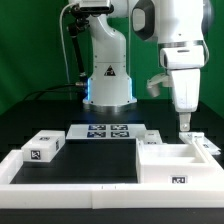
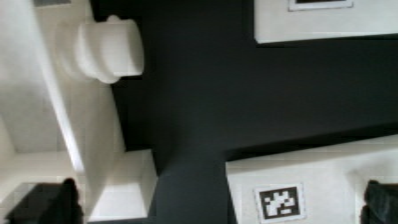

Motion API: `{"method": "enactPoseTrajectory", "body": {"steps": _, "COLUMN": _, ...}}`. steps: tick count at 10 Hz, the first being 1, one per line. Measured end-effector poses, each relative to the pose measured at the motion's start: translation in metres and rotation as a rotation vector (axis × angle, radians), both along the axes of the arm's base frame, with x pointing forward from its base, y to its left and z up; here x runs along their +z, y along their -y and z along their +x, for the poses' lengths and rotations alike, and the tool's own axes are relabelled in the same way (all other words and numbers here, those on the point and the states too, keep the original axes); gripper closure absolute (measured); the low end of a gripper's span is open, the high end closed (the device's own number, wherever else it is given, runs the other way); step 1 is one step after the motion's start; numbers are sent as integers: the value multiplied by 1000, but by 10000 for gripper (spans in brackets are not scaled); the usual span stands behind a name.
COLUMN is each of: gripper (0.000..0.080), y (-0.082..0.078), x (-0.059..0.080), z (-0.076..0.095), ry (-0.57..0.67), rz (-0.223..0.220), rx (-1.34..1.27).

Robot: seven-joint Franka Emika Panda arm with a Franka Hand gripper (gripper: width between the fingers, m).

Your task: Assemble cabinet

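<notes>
The gripper (image 1: 184,124) is hovering over the cabinet body (image 1: 168,163), which is sitting at the exterior view's right on the near side of the tabletop (image 1: 100,160), by the border rail (image 1: 70,186). In the wrist view its fingers (image 2: 43,203) are standing wide apart with nothing between them: released, carrying nothing.

Step, my read: it's between grasps. The arm is sitting over the far right corner of the body, either lining up on a part there or choosing the next one. I can't tell which.

The next move is probably calling for a straight descent, centring the fingers across a panel edge, then clenching without nudging the body out of place. A tagged panel (image 2: 279,203) is lying right under the gripper in the wrist view, so that's the likely target.

Cabinet look: white blocky plastic, box-like, with a black-and-white tag on the near face. Assembly is looking unfinished:
- a loose panel (image 1: 44,149) with a tag is lying well apart at the exterior view's left
- smaller white pieces (image 1: 205,143) are sitting just beyond the body
- the wrist view is showing a white piece with a round knob (image 2: 107,48), and I can't match it to the exterior view

The marker board (image 1: 105,132) is lying far-centre.
</notes>
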State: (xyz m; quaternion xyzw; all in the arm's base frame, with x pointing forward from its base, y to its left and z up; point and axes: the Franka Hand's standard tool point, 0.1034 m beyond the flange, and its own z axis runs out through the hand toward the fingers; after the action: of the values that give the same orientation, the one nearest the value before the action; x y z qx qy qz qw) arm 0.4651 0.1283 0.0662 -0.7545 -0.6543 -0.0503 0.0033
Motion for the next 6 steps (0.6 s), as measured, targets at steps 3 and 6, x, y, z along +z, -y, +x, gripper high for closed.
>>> {"method": "enactPoseTrajectory", "body": {"steps": 3, "gripper": 2, "y": -3, "x": -2, "z": -3, "ry": 8, "rz": 2, "rx": 45}}
{"method": "enactPoseTrajectory", "body": {"steps": 6, "gripper": 2, "y": -24, "x": -7, "z": -19, "ry": 11, "rz": 3, "rx": 146}}
